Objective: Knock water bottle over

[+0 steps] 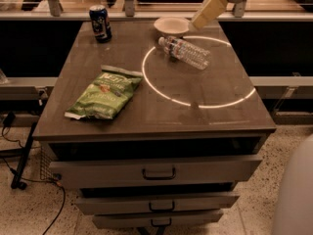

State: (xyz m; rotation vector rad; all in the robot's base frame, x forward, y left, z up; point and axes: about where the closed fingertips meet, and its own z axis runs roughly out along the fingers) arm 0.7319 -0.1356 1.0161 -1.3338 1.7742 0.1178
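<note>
The water bottle [185, 52] is clear ribbed plastic with a white cap. It lies on its side on the table top [161, 109], cap toward the left rear, inside a bright ring of light. My gripper [207, 11] hangs above the table's back edge, up and to the right of the bottle and apart from it. Its pale fingers point down and left toward a white bowl [171, 25]. It holds nothing that I can see.
A dark blue soda can [100, 23] stands at the back left corner. A green chip bag [106, 93] lies flat on the left half. The white bowl sits at the back middle. Drawers stand partly open below the front edge. A rail runs behind the table.
</note>
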